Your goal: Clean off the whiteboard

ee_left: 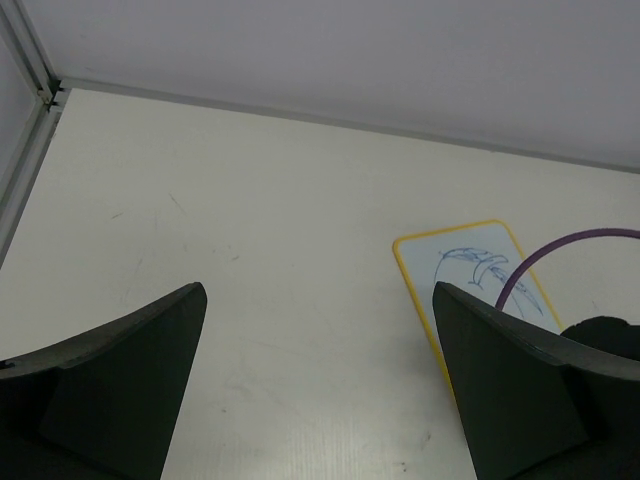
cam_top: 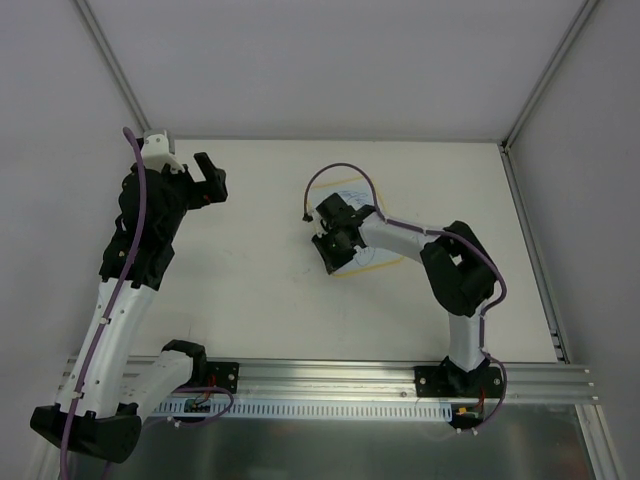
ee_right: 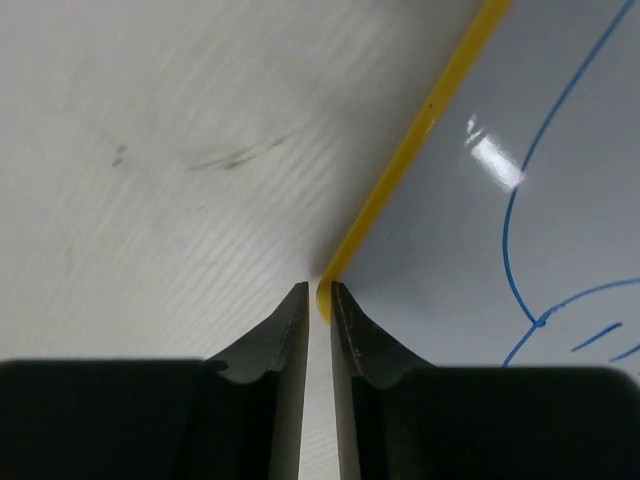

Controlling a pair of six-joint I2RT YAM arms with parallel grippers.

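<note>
The whiteboard (cam_top: 350,192) lies flat at the table's middle, white with a yellow border and blue pen scribbles, mostly hidden under my right arm. It also shows in the left wrist view (ee_left: 470,262) and the right wrist view (ee_right: 540,150). My right gripper (cam_top: 335,252) points down at the board's yellow edge (ee_right: 400,170); its jaws (ee_right: 318,292) stand almost together with a thin slit, one tip over the table, the other over the board, nothing held between them. My left gripper (cam_top: 212,180) hangs open and empty above the table, left of the board (ee_left: 320,380). No eraser is in view.
A purple cable (cam_top: 340,172) loops from my right wrist over the board. Grey walls with metal posts (cam_top: 110,60) enclose the table on the left, back and right. An aluminium rail (cam_top: 330,380) runs along the near edge.
</note>
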